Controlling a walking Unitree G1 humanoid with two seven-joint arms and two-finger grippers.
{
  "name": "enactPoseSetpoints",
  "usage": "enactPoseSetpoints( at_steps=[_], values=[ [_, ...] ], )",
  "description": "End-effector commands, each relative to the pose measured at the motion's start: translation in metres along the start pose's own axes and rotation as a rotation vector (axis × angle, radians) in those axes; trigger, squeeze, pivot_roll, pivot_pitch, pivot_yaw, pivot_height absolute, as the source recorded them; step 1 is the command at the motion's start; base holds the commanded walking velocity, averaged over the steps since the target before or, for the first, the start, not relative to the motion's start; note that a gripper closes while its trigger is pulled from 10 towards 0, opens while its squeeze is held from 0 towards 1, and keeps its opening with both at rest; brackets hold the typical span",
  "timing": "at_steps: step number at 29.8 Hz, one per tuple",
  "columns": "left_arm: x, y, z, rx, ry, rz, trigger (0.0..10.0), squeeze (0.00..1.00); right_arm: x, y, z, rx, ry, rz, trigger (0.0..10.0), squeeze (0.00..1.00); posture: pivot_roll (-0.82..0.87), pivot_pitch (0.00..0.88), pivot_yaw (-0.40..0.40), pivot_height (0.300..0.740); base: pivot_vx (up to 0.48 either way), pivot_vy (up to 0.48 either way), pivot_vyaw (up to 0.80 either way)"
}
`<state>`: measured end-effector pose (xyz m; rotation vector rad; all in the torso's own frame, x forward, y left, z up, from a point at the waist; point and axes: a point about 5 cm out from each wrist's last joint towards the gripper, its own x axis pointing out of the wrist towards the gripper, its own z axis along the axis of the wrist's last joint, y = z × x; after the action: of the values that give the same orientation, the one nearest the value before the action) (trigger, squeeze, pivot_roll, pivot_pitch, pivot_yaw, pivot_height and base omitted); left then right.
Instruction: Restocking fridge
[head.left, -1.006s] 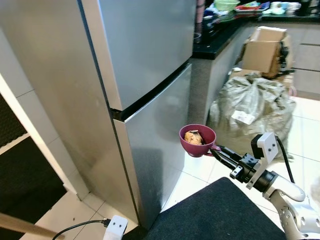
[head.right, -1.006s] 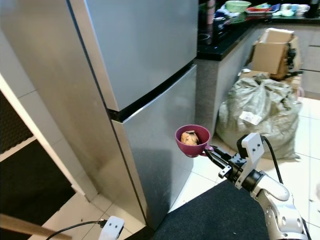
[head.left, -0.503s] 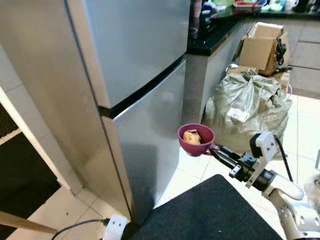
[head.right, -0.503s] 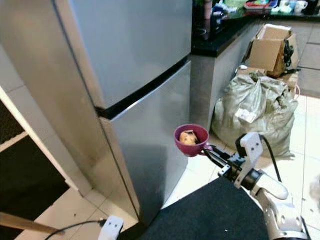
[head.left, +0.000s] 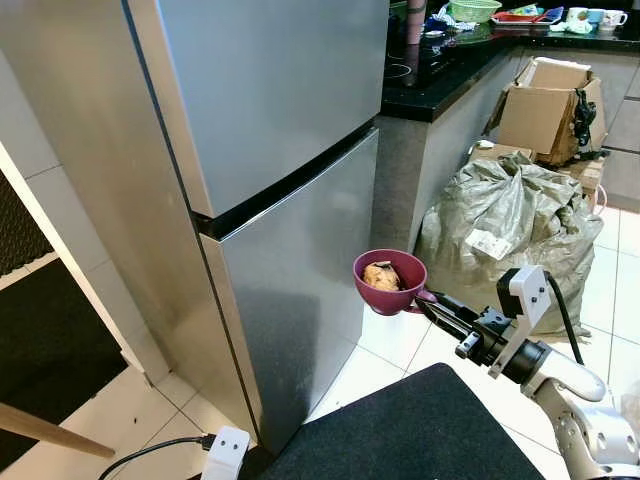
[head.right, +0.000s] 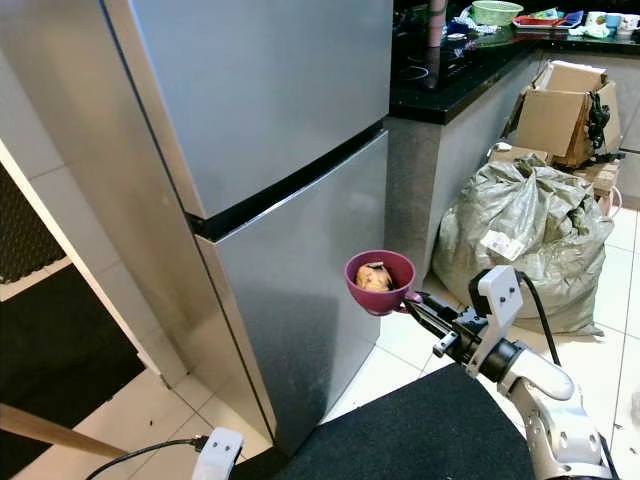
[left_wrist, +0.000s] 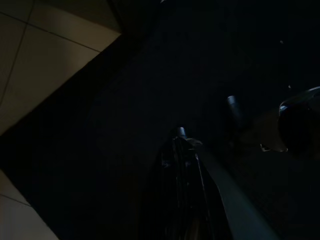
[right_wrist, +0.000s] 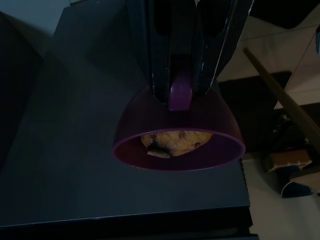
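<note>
Fridge (head.left: 270, 170) stands at left and centre, doors closed, upper door above lower door. Right end effector (head.left: 428, 300) holds a bowl (head.left: 388, 282) by its handle, just in front of the lower door, apart from it. Food piece (head.left: 381, 276) in the bowl, possibly bread. Tabletop (head.left: 450, 65) to the fridge's right, cluttered at its far end. Sack (head.left: 510, 225) on the floor beside it, cardboard box (head.left: 545, 100) behind the sack. Mat (head.left: 410, 430) on the floor under the arm. Left end effector (left_wrist: 182, 165) over dark flooring, near tiles.

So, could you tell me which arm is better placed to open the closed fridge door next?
The left. The right gripper is shut on the maroon cup holding food, in front of the closed lower fridge door. The left gripper hangs idle over the dark mat, apparently carrying nothing.
</note>
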<state>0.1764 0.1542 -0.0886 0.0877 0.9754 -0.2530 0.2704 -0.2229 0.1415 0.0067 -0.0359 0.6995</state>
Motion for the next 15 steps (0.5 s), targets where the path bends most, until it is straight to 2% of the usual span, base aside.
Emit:
enactPoseSetpoints(
  at_steps=[1, 5, 8, 10, 13, 14, 15],
  values=[
    [-0.001, 0.007, 0.000, -0.013, -0.006, 0.026, 10.0, 0.00, 0.003, 0.000, 0.005, -0.011, -0.026, 0.010, 10.0, 0.00, -0.18, 0.000, 0.053, 0.740, 0.000, -0.472, 0.00],
    [-0.001, 0.009, 0.002, -0.016, -0.015, 0.036, 10.0, 0.00, 0.003, 0.000, 0.005, -0.012, -0.026, 0.010, 10.0, 0.00, -0.18, 0.000, 0.053, 0.740, 0.000, -0.469, 0.00],
    [-0.001, 0.015, 0.009, -0.031, -0.042, 0.074, 10.0, 0.00, 0.004, 0.000, 0.006, -0.016, -0.025, 0.012, 10.0, 0.00, -0.18, 0.000, 0.053, 0.740, 0.000, 0.000, 0.00],
    [-0.001, 0.022, 0.022, -0.064, -0.096, 0.111, 10.0, 0.00, 0.005, 0.000, 0.006, -0.019, -0.025, 0.015, 10.0, 0.00, -0.17, 0.000, 0.049, 0.740, 0.000, 0.000, 0.00],
    [-0.002, 0.027, 0.031, -0.082, -0.133, 0.123, 10.0, 0.00, 0.005, 0.000, 0.006, -0.020, -0.024, 0.018, 10.0, 0.00, -0.17, 0.000, 0.049, 0.740, 0.000, 0.000, 0.00],
    [-0.002, 0.032, 0.042, -0.105, -0.179, 0.132, 10.0, 0.00, 0.006, 0.000, 0.006, -0.022, -0.024, 0.020, 10.0, 0.00, -0.17, 0.000, 0.047, 0.740, 0.000, 0.000, 0.00],
    [-0.004, 0.038, 0.052, -0.125, -0.224, 0.143, 10.0, 1.00, 0.006, 0.000, 0.007, -0.023, -0.023, 0.022, 10.0, 0.00, -0.17, 0.000, 0.047, 0.740, 0.000, 0.000, 0.00]
  ],
)
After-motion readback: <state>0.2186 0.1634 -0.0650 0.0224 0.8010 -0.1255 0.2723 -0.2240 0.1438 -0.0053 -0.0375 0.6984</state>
